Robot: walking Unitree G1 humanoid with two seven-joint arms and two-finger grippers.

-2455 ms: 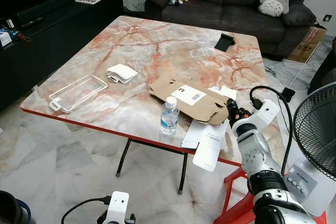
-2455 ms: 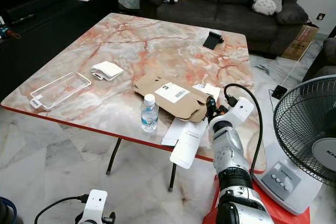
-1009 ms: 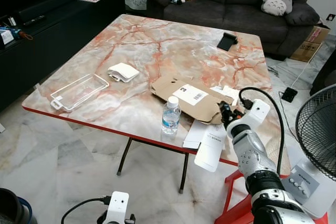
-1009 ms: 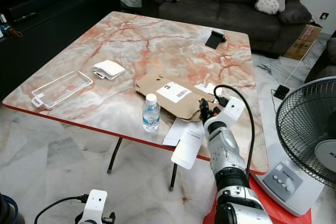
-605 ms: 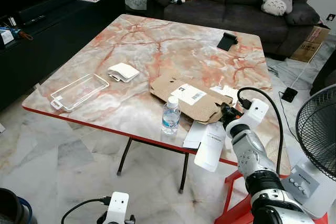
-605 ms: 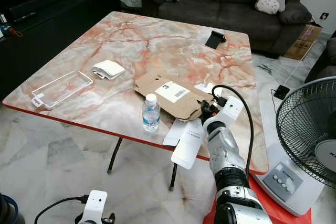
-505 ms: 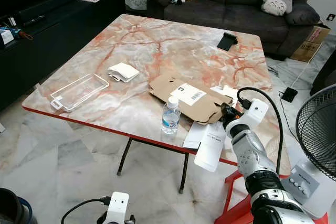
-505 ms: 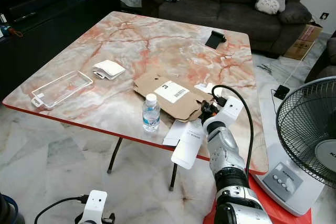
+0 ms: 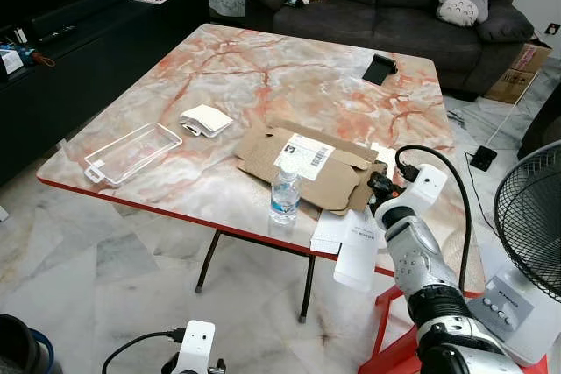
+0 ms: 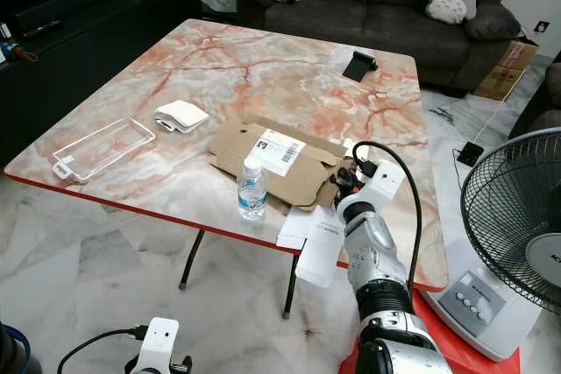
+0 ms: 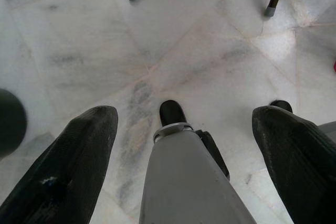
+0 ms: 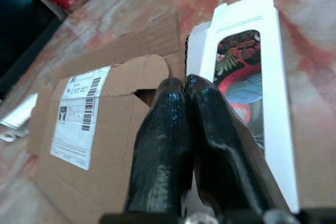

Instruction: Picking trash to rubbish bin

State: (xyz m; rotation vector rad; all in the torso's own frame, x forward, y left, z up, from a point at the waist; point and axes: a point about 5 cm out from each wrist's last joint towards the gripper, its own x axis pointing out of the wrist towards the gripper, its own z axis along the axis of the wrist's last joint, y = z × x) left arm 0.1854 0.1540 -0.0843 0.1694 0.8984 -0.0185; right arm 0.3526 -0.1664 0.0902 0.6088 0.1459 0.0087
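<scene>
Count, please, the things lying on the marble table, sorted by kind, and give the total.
Flattened cardboard box: 1
Water bottle: 1
Clear plastic tray: 1
Folded white packet: 1
Black object at the far edge: 1
White boxes and papers at the near edge: at least 3, overlapping
Total: at least 8

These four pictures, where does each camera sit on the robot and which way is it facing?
Left eye view: on the head, looking down at the marble table; right arm in frame.
Right eye view: beside it, same scene, the right gripper at the cardboard sheet.
Left wrist view: on the idle left arm, facing the floor between the open left gripper.
Right wrist view: along closed fingers; shares the cardboard sheet with the eye views.
</scene>
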